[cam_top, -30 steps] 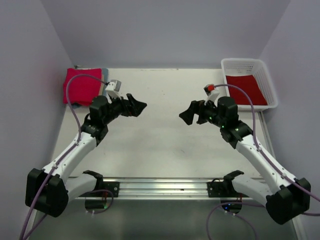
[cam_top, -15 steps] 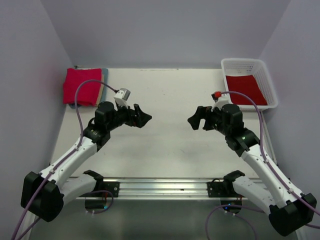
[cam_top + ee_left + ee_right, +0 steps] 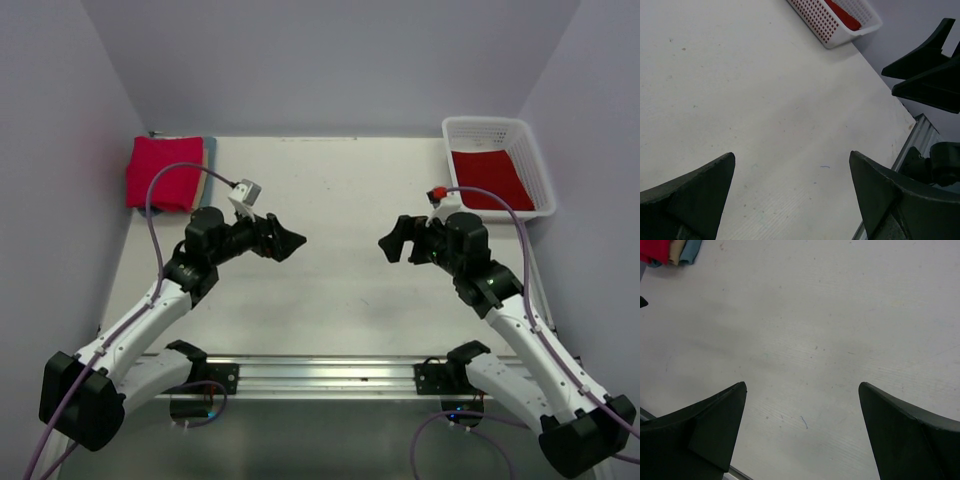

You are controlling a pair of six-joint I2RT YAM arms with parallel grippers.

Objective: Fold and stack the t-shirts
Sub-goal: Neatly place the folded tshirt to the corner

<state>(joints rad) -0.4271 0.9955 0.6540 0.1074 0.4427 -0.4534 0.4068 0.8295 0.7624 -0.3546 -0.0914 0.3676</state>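
the folded stack of cloth t-shirts [image 3: 164, 172] lies at the far left of the white worktop [image 3: 330, 290]. the right wrist view cuts it off but shows tan and blue-grey edges beside the red. another red t-shirt [image 3: 490, 178] lies in the white plastic lattice basket [image 3: 483, 133], far right. the left end effector [image 3: 290, 241] and right end effector [image 3: 388, 243] hover mid-worktop, both spread wide, grasping nothing.

Matt white table top [image 3: 340, 200], faintly speckled and scuffed. Smooth white plastic lattice basket [image 3: 815, 21]. Soft matt red cloth t-shirts [image 3: 160, 172]. Brushed metal rail [image 3: 330, 372] with dull sheen.
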